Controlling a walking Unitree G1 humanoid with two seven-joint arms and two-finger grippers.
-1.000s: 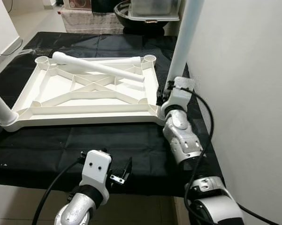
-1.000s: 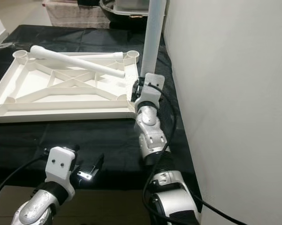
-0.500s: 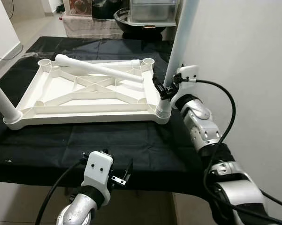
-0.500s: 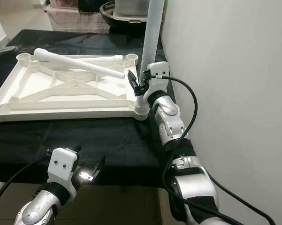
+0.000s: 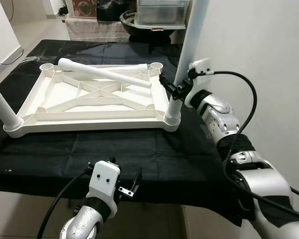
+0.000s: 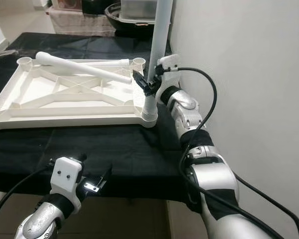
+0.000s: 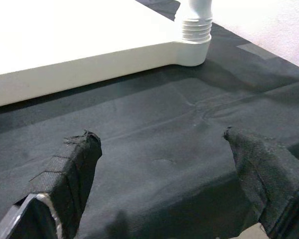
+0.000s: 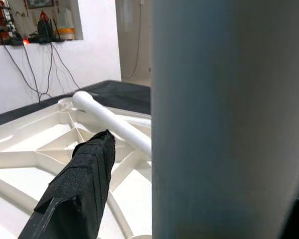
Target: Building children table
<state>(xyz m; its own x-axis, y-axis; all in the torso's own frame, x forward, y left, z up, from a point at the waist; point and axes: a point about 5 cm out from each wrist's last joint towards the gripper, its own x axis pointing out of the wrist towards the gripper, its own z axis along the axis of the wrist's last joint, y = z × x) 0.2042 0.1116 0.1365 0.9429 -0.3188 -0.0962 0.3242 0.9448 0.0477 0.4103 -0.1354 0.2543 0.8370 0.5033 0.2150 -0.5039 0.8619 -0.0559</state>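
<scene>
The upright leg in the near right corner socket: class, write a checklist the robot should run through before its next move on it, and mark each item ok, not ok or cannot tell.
1. Upright leg stands in the near right corner socket of the upturned tabletop: ok.
2. Leg screwed fully home: cannot tell; ribbed threads show above the socket.
3. Right gripper at the leg, one finger on each side: ok.
4. Right gripper clamped on the leg: cannot tell.
5. Loose leg lies across the tabletop's ribs, apart from the right gripper: ok.
6. Left gripper open, low over the black cloth, away from the tabletop: ok.
</scene>
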